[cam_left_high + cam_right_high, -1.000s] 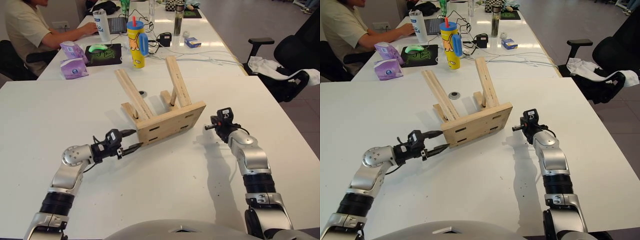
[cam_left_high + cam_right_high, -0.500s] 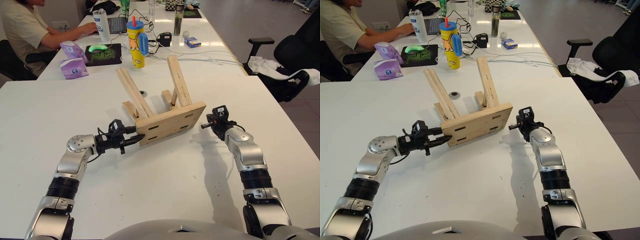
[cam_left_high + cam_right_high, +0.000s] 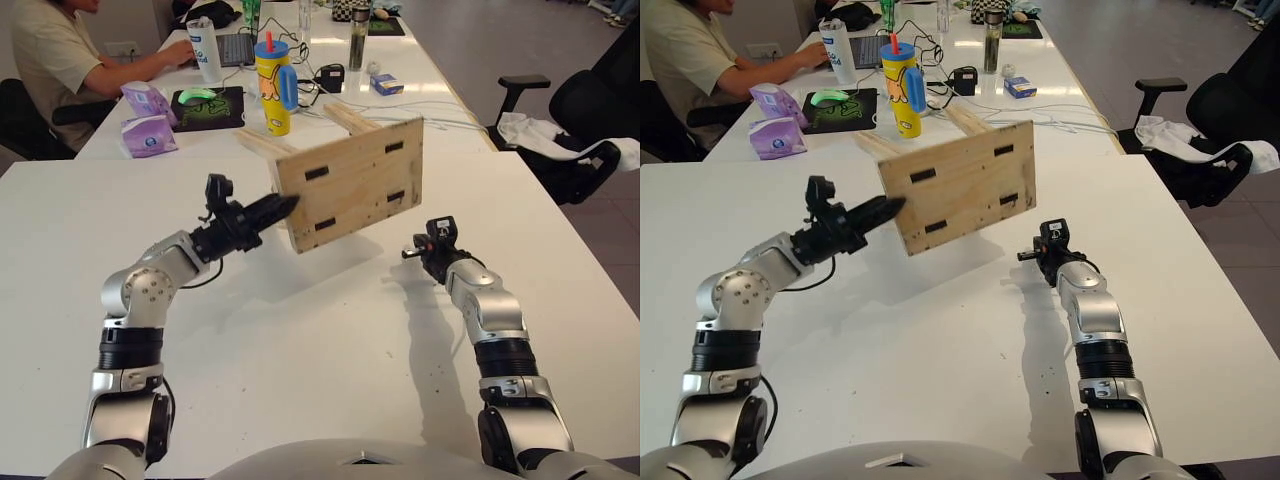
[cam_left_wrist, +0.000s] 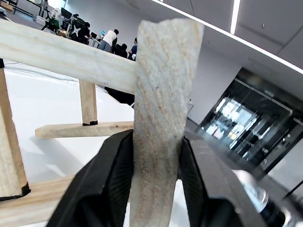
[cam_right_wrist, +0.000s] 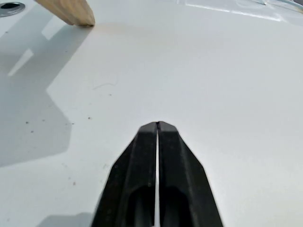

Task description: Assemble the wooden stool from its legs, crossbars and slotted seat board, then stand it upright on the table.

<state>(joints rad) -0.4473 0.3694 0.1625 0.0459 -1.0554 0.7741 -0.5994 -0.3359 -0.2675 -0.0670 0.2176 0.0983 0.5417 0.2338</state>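
Over the wide white table, the left gripper clamps the seat edge of the tilted pale wooden stool; the right gripper is closed on nothing.

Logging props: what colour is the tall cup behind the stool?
The cup is yellow with a blue handle, clearest in the left eye view.

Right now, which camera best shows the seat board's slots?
Left eye view: the seat board faces it, four slots plain. Right eye matches; left wrist, its edge in the left gripper; right wrist, a wooden tip.

Yellow cup with blue handle on far table, purple packs, dark mat, black office chair at right
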